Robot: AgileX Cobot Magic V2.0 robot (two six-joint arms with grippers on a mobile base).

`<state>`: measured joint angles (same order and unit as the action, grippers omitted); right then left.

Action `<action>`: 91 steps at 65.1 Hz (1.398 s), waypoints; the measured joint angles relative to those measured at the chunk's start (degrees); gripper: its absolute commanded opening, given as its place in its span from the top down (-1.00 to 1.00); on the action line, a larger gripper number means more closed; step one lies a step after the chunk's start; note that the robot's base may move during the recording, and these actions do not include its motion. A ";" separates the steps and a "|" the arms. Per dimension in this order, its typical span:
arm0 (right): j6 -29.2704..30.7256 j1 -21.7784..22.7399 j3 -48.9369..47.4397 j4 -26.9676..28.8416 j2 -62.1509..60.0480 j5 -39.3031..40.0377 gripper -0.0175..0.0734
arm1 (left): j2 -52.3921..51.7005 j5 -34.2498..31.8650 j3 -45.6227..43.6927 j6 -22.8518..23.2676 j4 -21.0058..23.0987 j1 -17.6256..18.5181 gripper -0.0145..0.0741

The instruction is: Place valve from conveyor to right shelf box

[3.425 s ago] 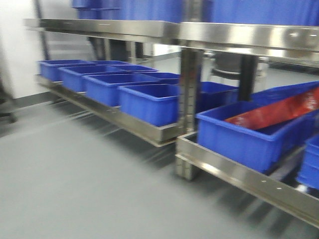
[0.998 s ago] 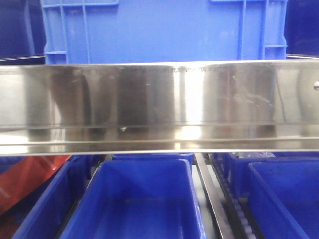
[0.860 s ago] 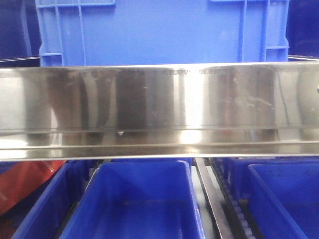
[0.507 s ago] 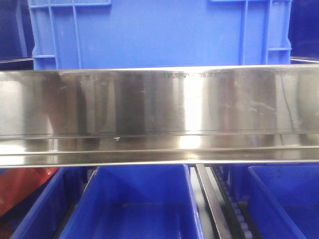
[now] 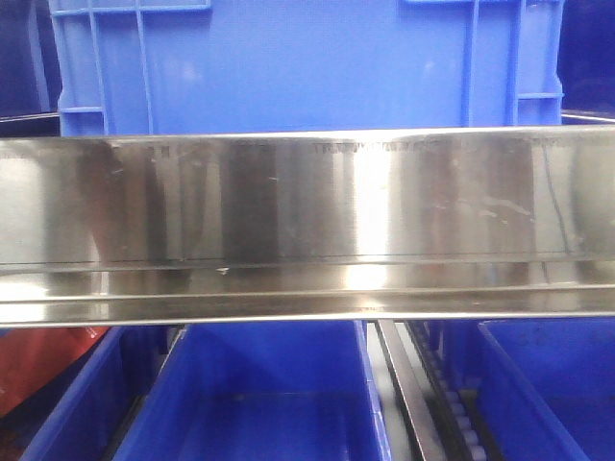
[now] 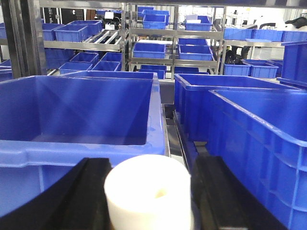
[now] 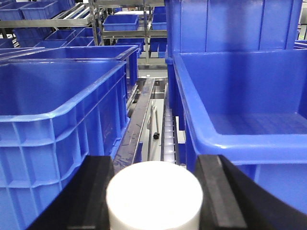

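My left gripper (image 6: pixel 149 163) is shut on a white cylindrical valve (image 6: pixel 148 196) with a small hole in its end face, held between black fingers (image 6: pixel 91 191). Ahead of it is a deep blue shelf box (image 6: pixel 81 110). My right gripper (image 7: pixel 154 165) is shut on a second white valve (image 7: pixel 153 199) between black fingers (image 7: pixel 213 191). It sits over the gap between two blue boxes, with the right one (image 7: pixel 249 96) close by. The conveyor is out of view. Neither gripper shows in the front view.
A stainless shelf rail (image 5: pixel 307 221) crosses the front view at close range, with a blue crate (image 5: pixel 298 62) above and blue boxes (image 5: pixel 259 394) below. A red object (image 5: pixel 43 360) lies at lower left. A roller track (image 7: pixel 168 129) runs between boxes. More shelving (image 6: pixel 153 43) stands behind.
The front view went from an oblique look at the shelves to a close head-on look at the rail. In the last second the rail sank slightly in frame and the crate above drifted left.
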<state>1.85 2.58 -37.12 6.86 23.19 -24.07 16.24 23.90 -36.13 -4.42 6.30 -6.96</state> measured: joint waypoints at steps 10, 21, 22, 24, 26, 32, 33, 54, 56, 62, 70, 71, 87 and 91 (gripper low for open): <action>0.12 0.00 -2.81 0.11 0.61 -1.98 0.97 | 3.04 2.81 -5.72 -1.09 0.72 0.00 0.92; 0.12 0.00 -9.82 0.11 4.75 -2.51 0.97 | 9.96 7.70 -14.98 -5.49 2.26 0.11 0.92; 0.12 0.00 -10.50 0.11 5.24 -2.51 0.97 | 10.66 7.98 -15.76 -5.68 2.65 0.11 0.92; 0.12 0.00 -11.79 0.11 6.56 -2.51 0.97 | 12.10 8.41 -17.32 -6.14 3.53 0.34 0.92; 0.12 0.00 -13.38 0.11 7.62 -2.51 0.97 | 13.55 8.79 -18.82 -6.40 4.25 0.51 0.92; 0.12 0.00 -16.86 0.11 10.98 -2.51 0.97 | 18.43 9.81 -23.18 -7.56 7.02 1.19 0.92; 0.12 0.00 -17.40 0.11 11.57 -2.51 0.97 | 19.19 10.06 -24.23 -7.91 7.43 1.17 0.92; 0.12 -1.42 -28.09 2.89 24.11 -2.62 0.97 | 34.07 13.55 -35.36 -9.95 10.38 9.25 0.92; 0.12 -2.16 -29.38 3.00 25.11 -2.62 0.97 | 35.58 13.69 -36.18 -9.95 10.38 10.34 0.92; 0.12 -5.52 -32.71 3.00 28.38 -2.74 0.97 | 39.09 13.69 -38.95 -9.95 10.30 13.82 0.92; 0.12 -11.09 -37.10 3.10 33.21 -2.74 0.97 | 44.29 13.15 -42.44 -10.04 10.30 19.47 0.92; 0.12 -11.74 -37.60 3.22 33.82 -2.63 0.97 | 44.96 13.00 -42.86 -10.04 10.30 20.51 0.92; 0.26 -21.29 -44.81 3.53 46.05 0.08 0.97 | 57.15 4.29 -49.85 -10.16 10.38 31.48 0.92; 0.26 -22.54 -45.16 3.67 48.48 1.91 0.97 | 59.58 2.62 -50.50 -10.16 10.38 32.86 0.92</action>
<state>2.11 -19.96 -82.27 10.53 71.67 -22.16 75.82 26.52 -86.63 -14.58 16.68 25.90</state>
